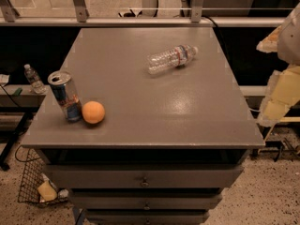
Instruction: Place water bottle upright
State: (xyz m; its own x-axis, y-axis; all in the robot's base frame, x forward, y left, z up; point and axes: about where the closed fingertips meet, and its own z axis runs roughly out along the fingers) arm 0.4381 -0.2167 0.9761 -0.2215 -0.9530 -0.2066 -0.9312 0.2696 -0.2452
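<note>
Currently the gripper (280, 97) sits beyond the right edge of the table (140, 125), off its top; whether it is parted or closed cannot be determined. The water bottle (171, 58) lies on its side on the table's far right area, cap pointing right. A drink can (65, 96) and an orange (93, 112) occupy the table's near left corner

Clear plastic water bottle (171, 58), smooth sheeny table (154, 109), metal can (65, 96), matt hand (280, 95) far right
</note>
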